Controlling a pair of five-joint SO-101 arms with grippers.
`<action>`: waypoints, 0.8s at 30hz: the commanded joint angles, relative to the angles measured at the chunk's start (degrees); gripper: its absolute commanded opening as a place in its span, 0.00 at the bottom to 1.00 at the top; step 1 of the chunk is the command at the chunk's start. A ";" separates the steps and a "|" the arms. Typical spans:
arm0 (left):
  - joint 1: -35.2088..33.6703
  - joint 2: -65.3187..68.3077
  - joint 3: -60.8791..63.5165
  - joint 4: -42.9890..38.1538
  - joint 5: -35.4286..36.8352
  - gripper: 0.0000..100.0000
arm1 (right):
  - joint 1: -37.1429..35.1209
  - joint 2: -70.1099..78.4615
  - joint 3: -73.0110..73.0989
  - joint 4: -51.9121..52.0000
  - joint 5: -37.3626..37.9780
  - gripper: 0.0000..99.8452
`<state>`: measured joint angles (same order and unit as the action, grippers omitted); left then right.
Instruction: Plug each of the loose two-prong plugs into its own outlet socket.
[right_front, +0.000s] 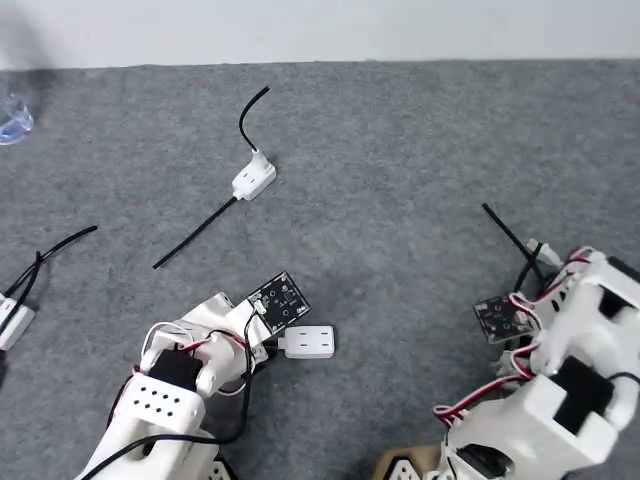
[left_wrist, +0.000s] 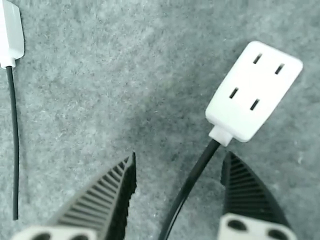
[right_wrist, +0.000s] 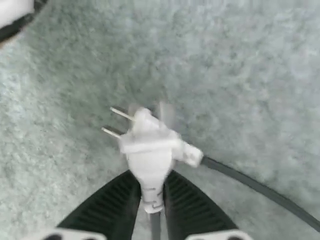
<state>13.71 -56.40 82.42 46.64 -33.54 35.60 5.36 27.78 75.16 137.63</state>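
straddles a smooth black cord with the left gripper spread wide, ribbed black fingers either side, just short of a glossy white rectangular outlet block with 4 narrow slots, flat on fuzzy grey felt. pinches a white moulded plug by its base in the right gripper, 2 thin metal prongs jutting free over the felt.

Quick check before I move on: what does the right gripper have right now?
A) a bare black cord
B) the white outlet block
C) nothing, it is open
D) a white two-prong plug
D: in the right wrist view the right gripper is shut on the white two-prong plug, whose two prongs point away from it over the grey mat.
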 joint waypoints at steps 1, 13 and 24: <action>0.00 -0.26 -0.22 -1.41 0.44 0.26 | -3.03 -5.14 -4.84 5.41 -3.34 0.01; 0.00 -0.26 -0.22 -1.41 0.44 0.26 | -23.96 -8.84 -3.60 5.14 -23.38 0.01; 0.00 -0.26 -0.22 -1.32 0.44 0.26 | -41.01 -3.12 -0.88 -12.00 -47.21 0.01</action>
<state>13.71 -56.40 82.42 46.64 -33.54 -3.08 2.29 26.37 65.41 93.76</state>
